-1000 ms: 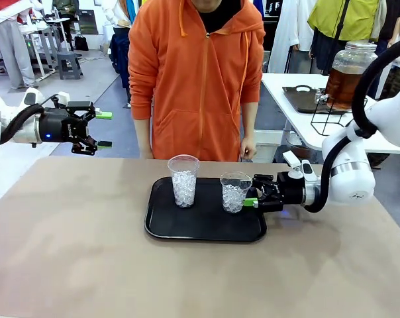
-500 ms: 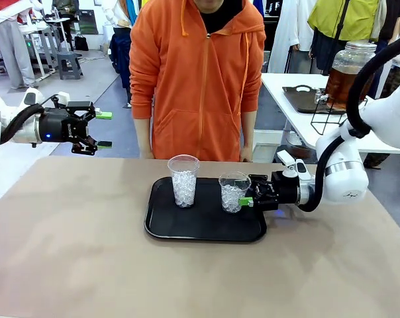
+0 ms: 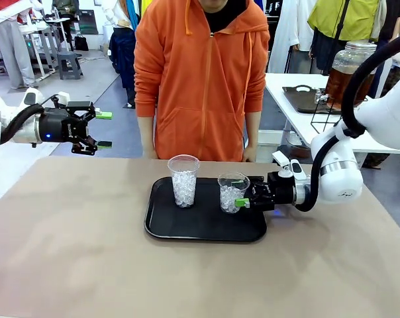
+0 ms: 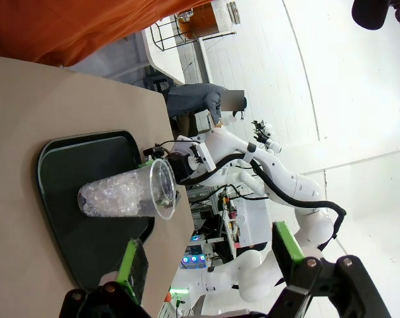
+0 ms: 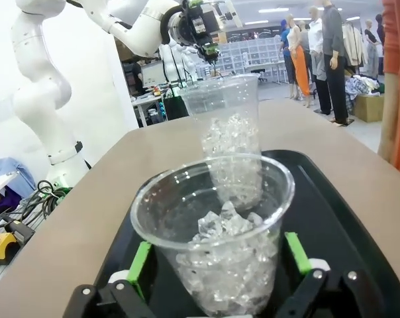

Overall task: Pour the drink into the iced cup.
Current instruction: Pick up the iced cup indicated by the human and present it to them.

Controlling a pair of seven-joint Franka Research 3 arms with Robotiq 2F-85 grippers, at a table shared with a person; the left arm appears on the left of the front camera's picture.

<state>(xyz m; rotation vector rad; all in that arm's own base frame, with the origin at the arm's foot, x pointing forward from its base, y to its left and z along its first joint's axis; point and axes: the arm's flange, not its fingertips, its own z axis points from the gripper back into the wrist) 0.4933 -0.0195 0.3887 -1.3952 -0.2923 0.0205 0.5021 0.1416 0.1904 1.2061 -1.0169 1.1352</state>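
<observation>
Between the spread green pads of the right hand: a short clear plastic cup of crushed ice, no way forward. Just beyond, a taller clear ice-filled cup, both on a black rimmed tray. Beside that hand, at the far edge, a person in an orange hoodie. Ahead of the left hand, open air, then bare tan worktop up to the tray rim.
</observation>
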